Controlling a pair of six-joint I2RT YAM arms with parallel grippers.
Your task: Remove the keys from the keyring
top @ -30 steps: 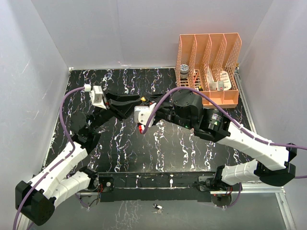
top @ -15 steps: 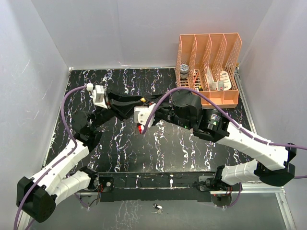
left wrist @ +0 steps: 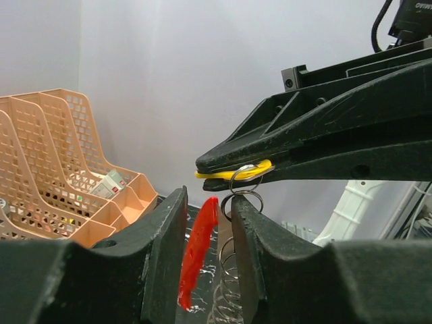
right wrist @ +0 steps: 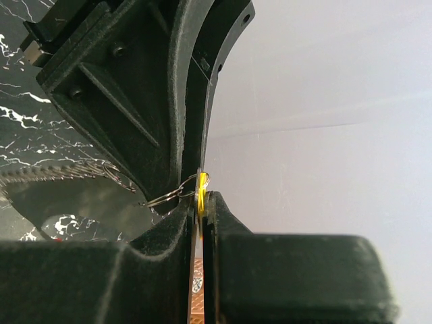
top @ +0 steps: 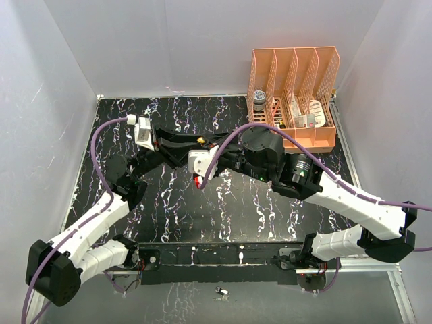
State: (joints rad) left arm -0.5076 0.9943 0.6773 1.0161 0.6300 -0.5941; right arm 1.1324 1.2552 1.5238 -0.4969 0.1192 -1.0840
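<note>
Currently yellow key (left wrist: pixel 251 171) is clamped in right gripper (left wrist: pixel 202 173), keyring (left wrist: pixel 246 196) hung at its 6 o'clock between fingers of left gripper (left wrist: pixel 208 197); their grip cannot be told. Keyring should be pinned before key is drawn.

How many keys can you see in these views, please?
2. The yellow key is pinched in the right pincer; the red key hangs between the fingers of the left pincer. Others may be hidden behind the pincers.

Bright even overhead light, soft shadows, near wrist-view foregrounds blurred
</note>
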